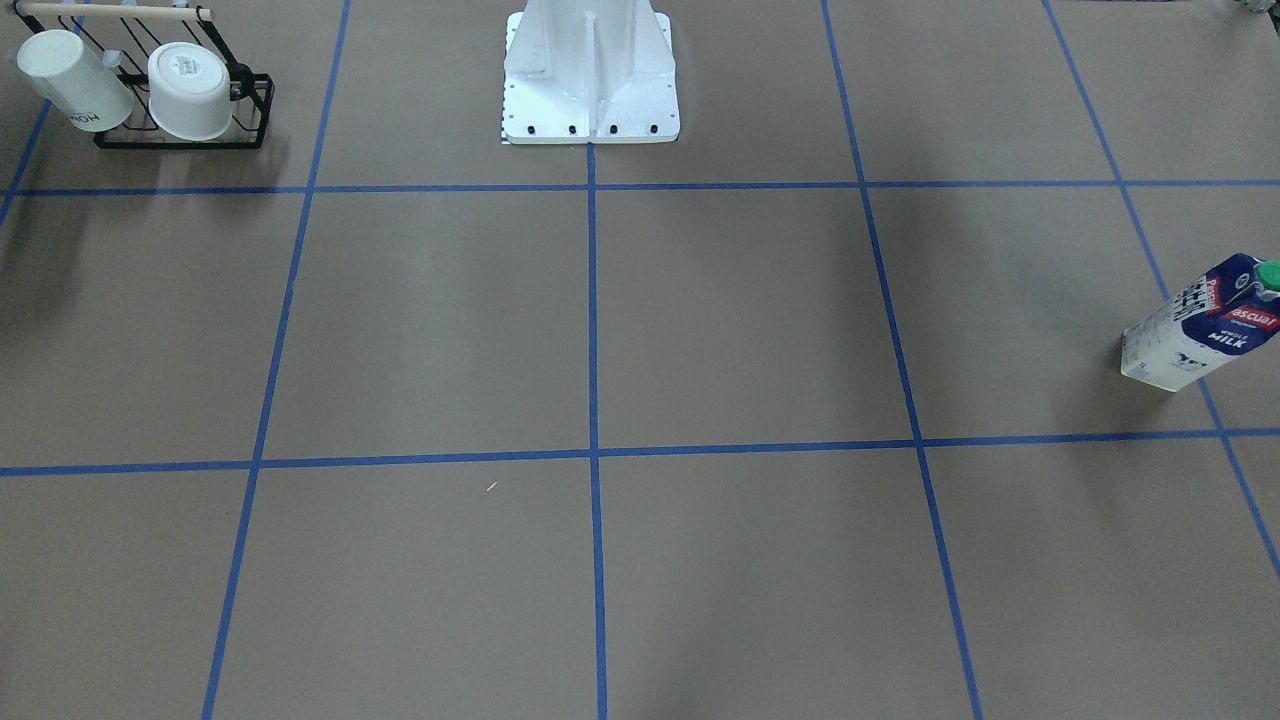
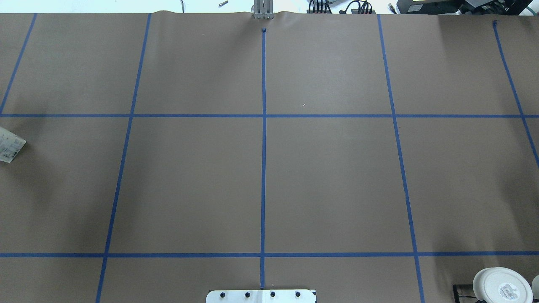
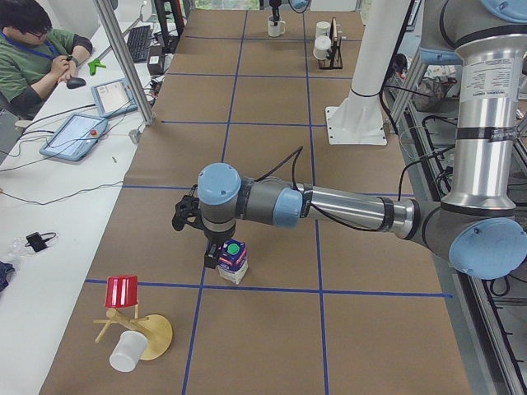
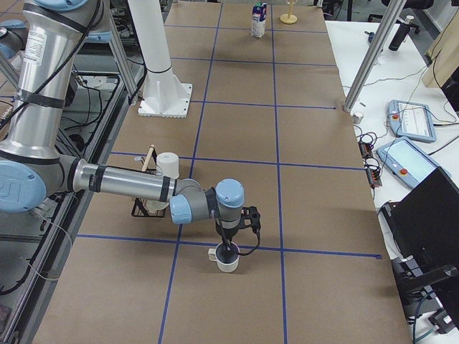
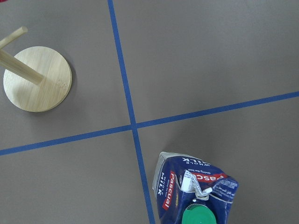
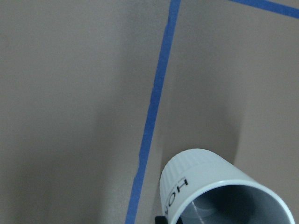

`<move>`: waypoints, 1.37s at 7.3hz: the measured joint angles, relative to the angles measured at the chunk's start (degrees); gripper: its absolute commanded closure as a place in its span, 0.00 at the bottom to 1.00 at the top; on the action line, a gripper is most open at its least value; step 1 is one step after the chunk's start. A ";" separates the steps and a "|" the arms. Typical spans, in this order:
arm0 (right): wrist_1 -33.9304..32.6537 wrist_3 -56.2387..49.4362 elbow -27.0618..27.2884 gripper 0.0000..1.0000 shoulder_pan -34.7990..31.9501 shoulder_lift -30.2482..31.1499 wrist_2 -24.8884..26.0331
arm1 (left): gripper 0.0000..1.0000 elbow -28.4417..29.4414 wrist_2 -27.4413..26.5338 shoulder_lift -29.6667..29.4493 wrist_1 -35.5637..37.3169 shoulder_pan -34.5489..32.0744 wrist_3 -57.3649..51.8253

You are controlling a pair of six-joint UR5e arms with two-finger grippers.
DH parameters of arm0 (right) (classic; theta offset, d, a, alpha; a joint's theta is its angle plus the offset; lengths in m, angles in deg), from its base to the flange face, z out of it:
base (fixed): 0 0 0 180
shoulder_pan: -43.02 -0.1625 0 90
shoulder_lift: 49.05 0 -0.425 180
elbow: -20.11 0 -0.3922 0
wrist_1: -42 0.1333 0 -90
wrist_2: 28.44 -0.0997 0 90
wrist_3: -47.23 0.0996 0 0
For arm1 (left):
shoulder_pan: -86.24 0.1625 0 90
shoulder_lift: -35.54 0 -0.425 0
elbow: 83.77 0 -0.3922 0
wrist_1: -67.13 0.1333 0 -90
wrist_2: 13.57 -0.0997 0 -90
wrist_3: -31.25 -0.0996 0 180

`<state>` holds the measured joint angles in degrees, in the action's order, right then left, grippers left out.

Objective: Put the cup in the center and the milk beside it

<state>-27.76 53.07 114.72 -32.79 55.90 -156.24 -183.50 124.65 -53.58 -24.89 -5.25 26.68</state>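
Observation:
The small white cup stands upright on the brown surface near a blue tape line. It also shows in the right wrist view, with dark lettering on its wall. My right gripper is at its mouth, shut on the rim. The milk stands upright at the far left end, and also shows in the front view and the left wrist view. My left gripper is close beside its top, state unclear. The center is bare.
A black wire rack holds a taller mug and a wider cup with a sticker on its base. A wooden stand with a red cup and a white cup stands near the milk. The robot base is at the table's edge.

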 measured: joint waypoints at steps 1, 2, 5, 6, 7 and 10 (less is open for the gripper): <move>-0.21 -0.05 1.32 1.00 -0.04 -0.55 -0.13 | 0.01 0.02 0.02 0.00 0.00 0.00 0.00; -0.55 0.04 2.74 1.00 -0.16 -2.17 -0.60 | 0.01 0.10 0.03 0.00 0.00 0.00 0.00; -4.44 1.10 3.81 1.00 1.93 -16.60 -1.59 | 0.01 0.17 0.03 0.01 0.00 0.00 0.00; -9.15 3.95 3.92 1.00 5.24 -24.08 -1.83 | 0.01 0.27 0.03 0.00 0.00 0.00 0.00; -13.00 9.08 3.82 1.00 9.33 -30.68 -1.54 | 0.01 0.38 0.03 0.01 0.00 0.00 0.00; -16.68 32.40 3.41 1.00 25.38 -45.05 5.48 | 0.01 0.74 0.00 -0.01 -0.04 0.00 -0.07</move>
<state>-44.44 85.47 118.13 -7.41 10.86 -150.76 -182.77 124.65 -53.59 -24.93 -5.25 26.61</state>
